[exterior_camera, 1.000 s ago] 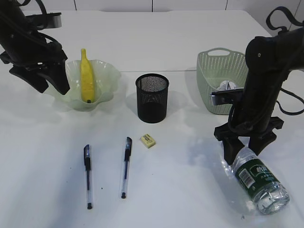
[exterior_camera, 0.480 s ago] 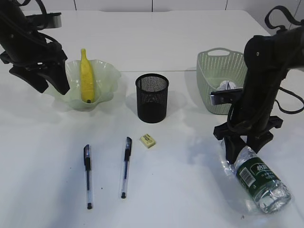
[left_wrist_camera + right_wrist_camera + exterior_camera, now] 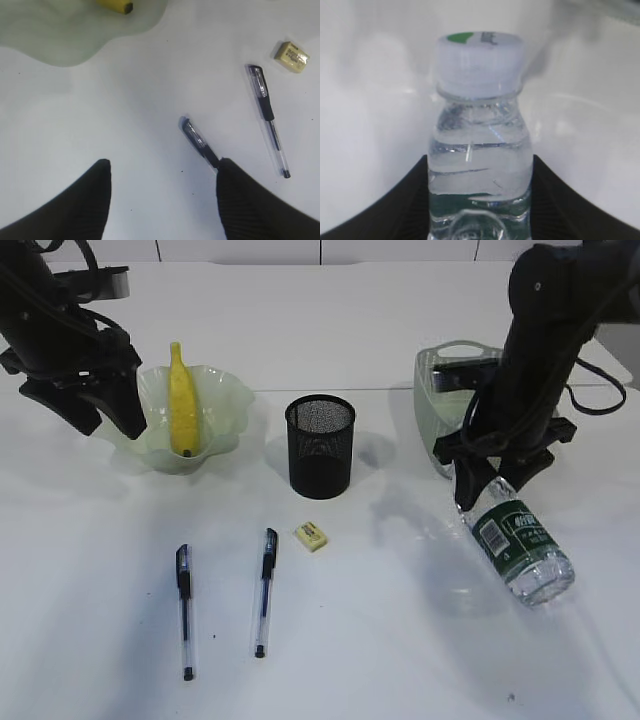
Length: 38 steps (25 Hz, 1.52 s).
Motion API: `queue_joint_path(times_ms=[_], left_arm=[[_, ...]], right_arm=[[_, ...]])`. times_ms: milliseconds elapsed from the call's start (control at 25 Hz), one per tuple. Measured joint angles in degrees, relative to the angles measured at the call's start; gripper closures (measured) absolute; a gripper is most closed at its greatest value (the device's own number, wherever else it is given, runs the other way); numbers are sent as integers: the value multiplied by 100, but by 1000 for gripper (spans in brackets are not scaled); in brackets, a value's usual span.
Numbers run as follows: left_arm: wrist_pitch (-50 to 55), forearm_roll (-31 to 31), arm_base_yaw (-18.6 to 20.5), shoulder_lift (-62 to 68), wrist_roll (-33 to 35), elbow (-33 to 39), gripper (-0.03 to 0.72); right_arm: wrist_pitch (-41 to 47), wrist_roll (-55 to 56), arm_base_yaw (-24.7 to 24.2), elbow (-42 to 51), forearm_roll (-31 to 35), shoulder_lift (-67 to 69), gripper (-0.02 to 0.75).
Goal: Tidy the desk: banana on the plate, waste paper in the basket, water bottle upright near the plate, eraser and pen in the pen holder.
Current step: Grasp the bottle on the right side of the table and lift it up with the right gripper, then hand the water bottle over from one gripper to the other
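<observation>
The banana (image 3: 181, 400) lies in the pale green plate (image 3: 230, 400); my left gripper (image 3: 100, 410) hangs open just left of the plate. In the left wrist view, the open gripper (image 3: 162, 165) has only desk and part of a pen between its fingers. My right gripper (image 3: 490, 490) is shut on the neck end of the water bottle (image 3: 520, 545), which hangs tilted above the desk (image 3: 400, 640). Up close, the black fingers press both sides of the bottle (image 3: 479, 150) below its white cap. The eraser (image 3: 311, 536) and two pens (image 3: 184, 610) (image 3: 265, 590) lie in front of the pen holder (image 3: 320, 445). The waste paper is hidden.
The sage basket (image 3: 440, 390) stands behind my right arm, mostly covered by it. The left wrist view shows the plate's edge (image 3: 60, 35), the banana tip (image 3: 117, 5), both pens (image 3: 267, 125) (image 3: 197, 142) and the eraser (image 3: 291, 56).
My right gripper has closed on the bottle and lifted it off the desk, up and back toward the basket. The left arm has not moved.
</observation>
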Motion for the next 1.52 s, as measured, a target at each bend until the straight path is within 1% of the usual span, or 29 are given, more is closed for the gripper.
queue_joint_path(times_ms=[160, 560, 800, 1240, 1520], left_arm=[[0, 0, 0, 0, 0, 0, 223], [-13, 0, 0, 0, 0, 0, 223], [-171, 0, 0, 0, 0, 0, 223], [-324, -11, 0, 0, 0, 0, 223], [-403, -11, 0, 0, 0, 0, 223]], right_arm=[[32, 0, 0, -295, 131, 13, 357], [84, -10, 0, -634, 349, 25, 357], [98, -353, 0, -815, 459, 38, 357], [15, -1165, 0, -1434, 990, 37, 358], [-57, -1843, 0, -1998, 1655, 75, 358]])
